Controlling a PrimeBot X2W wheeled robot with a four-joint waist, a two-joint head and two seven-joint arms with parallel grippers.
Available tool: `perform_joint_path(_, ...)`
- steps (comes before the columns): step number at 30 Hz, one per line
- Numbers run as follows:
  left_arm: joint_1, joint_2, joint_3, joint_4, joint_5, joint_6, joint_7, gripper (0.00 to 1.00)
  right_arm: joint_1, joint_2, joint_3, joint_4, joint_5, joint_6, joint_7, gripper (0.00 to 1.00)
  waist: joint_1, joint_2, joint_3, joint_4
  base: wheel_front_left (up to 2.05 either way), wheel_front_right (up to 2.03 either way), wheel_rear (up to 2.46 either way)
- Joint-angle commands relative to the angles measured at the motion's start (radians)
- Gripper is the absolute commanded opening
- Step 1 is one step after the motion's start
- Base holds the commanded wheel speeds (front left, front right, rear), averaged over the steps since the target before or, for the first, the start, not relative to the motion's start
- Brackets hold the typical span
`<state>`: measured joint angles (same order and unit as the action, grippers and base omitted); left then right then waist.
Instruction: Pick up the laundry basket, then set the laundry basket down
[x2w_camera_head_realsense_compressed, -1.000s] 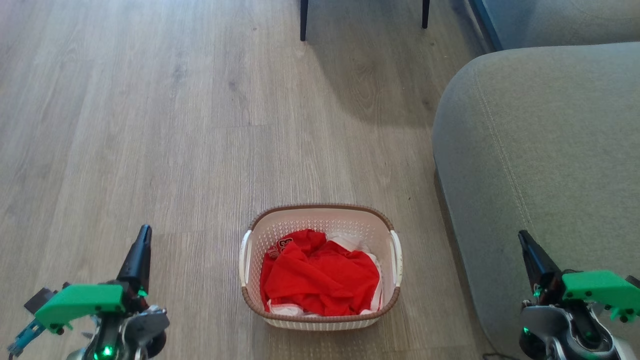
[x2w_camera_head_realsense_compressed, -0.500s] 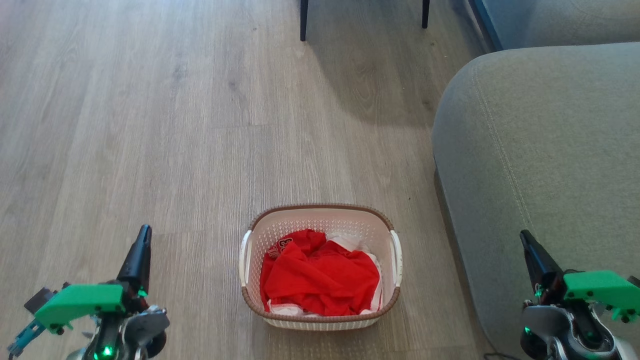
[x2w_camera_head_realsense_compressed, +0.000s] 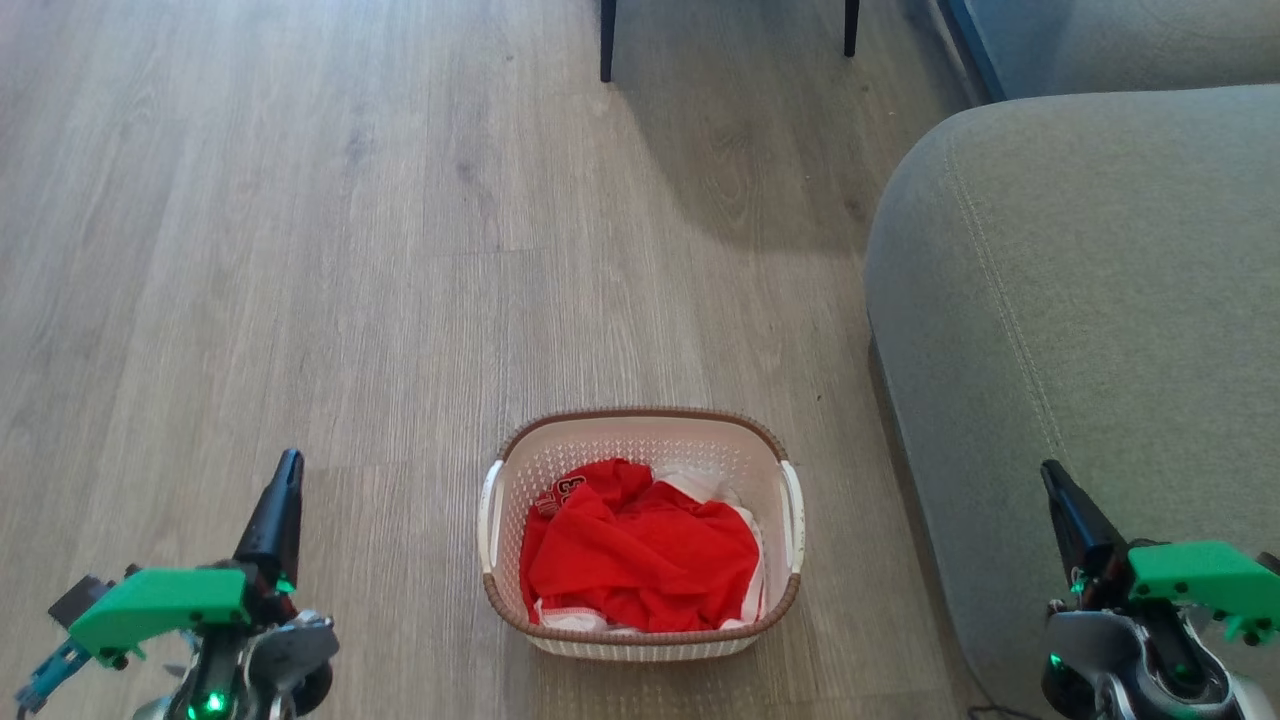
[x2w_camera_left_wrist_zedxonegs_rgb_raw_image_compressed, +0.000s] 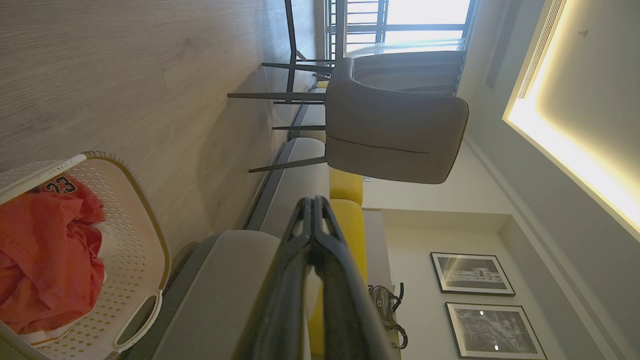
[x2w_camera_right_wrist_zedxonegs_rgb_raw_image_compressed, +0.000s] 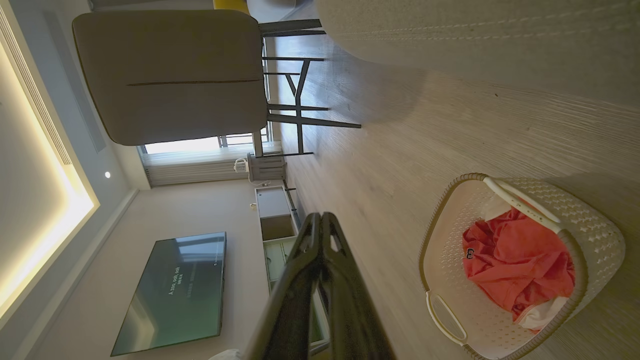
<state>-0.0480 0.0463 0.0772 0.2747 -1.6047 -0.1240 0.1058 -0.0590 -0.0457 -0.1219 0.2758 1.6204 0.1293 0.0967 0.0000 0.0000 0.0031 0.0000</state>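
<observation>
Sitting upright on the wooden floor (x2w_camera_head_realsense_compressed: 300, 250), the laundry basket (x2w_camera_head_realsense_compressed: 642, 411) rests flat between the two arms, near the grey sofa (x2w_camera_head_realsense_compressed: 1080, 300) on the robot's right; no part of it is lifted or tilted, and neither arm touches it. The left gripper (x2w_camera_head_realsense_compressed: 289, 462) hangs well apart from the basket's left handle (x2w_camera_head_realsense_compressed: 489, 515); the right gripper (x2w_camera_head_realsense_compressed: 1047, 468) hangs well apart from the right handle (x2w_camera_head_realsense_compressed: 793, 515), seen against the sofa's edge. Each wrist view shows its pair of fingers pressed together at the tips with nothing between them, so both grippers are closed and empty.

As to progress, I judge the scene fits two stages equally: the basket waiting on the floor to be lifted, or the basket on the floor again with both the lift and the setting-down over; a basket on the floor with the arms standing clear looks the same either way, and nothing here settles which. What can be said is that the basket is down, level and free of both grippers.

Inside it lies a crumpled red shirt (x2w_camera_head_realsense_compressed: 640, 560) with a number printed near its far left fold, legible as 23 in the left wrist view; some white cloth (x2w_camera_head_realsense_compressed: 700, 487) shows behind it at the far right and along the near edge; the clothes cover the bottom and lie below the brown rim, with nothing hanging over the side.
</observation>
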Motion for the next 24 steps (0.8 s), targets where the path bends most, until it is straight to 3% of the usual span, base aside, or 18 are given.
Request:
perform_joint_path(1,-0.060,0.004,0.037,-0.029,-0.003,-0.007,0.008,0.00,-0.048,-0.012,0.019,-0.032,-0.003,0.001,0.008,0.00,0.0000,0.0000,0.000,0.000,0.00,0.00,0.00)
perform_joint_path(24,-0.060,0.004,0.037,-0.029,-0.003,-0.007,0.008,0.00,-0.048,-0.010,0.015,-0.031,-0.006,0.001,0.011,0.00,0.0000,0.0000,0.000,0.000,0.00,0.00,0.00)
